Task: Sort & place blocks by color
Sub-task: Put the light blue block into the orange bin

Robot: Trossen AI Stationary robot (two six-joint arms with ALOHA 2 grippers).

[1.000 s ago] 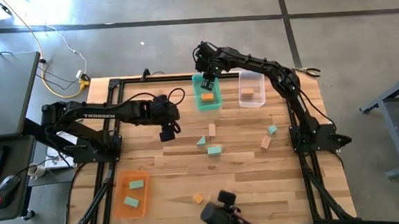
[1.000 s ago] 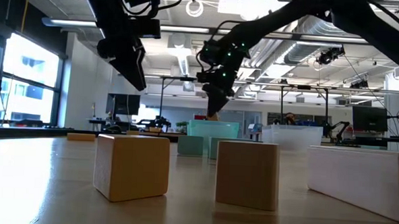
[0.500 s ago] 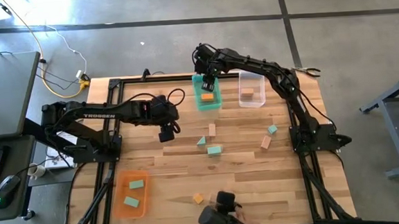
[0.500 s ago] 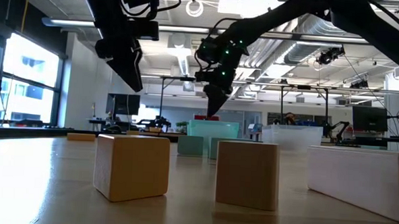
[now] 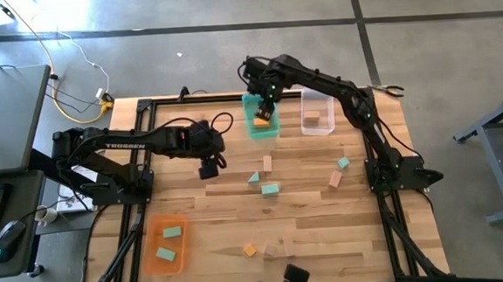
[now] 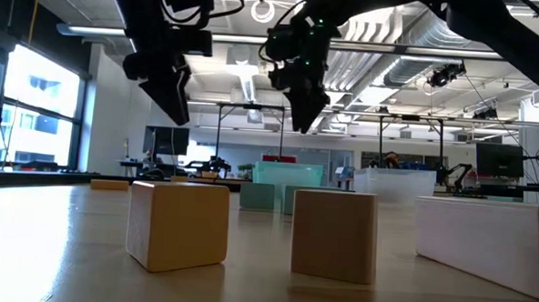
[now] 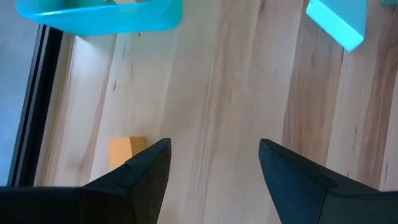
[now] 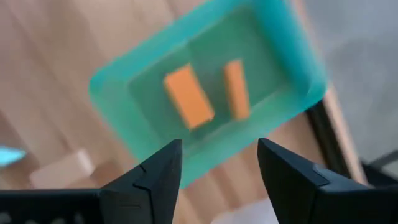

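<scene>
Nearest the table's front edge, a small orange cube (image 5: 250, 249) and a plain tan wooden block (image 5: 272, 246) lie close together, with the orange rectangular bin (image 5: 148, 249) off toward the left corner holding two teal-green blocks (image 5: 168, 242). Mid-table, a teal-green bar (image 5: 270, 190), a teal-green wedge (image 5: 254, 178) and an upright tan bar (image 5: 267, 164) sit in a loose cluster, well apart from a small teal-green piece (image 5: 344, 163) and a tan block (image 5: 334, 180) on the right side. The left gripper (image 5: 209, 171) hovers over bare wood left of that cluster, its jaws spread and nothing between them; its wrist view shows an orange-tan block (image 7: 125, 151) just beside one finger. Farther back, the right gripper (image 5: 265, 104) hangs above the teal translucent bin (image 5: 252, 130), jaws apart and empty. Its wrist view shows two orange blocks (image 8: 188, 97) lying side by side on the bin's floor, so that deposit looks finished. Beside it, the clear plastic bin (image 5: 318, 127) holds one tan block (image 5: 314, 117).

To do the next step well, the right arm should probably rise straight clear of the bin's rim before swinging away, so a finger doesn't snag the wall. It seems wise to pick an isolated block next, jaws squared to its flat faces, keeping well away from the left arm.
</scene>
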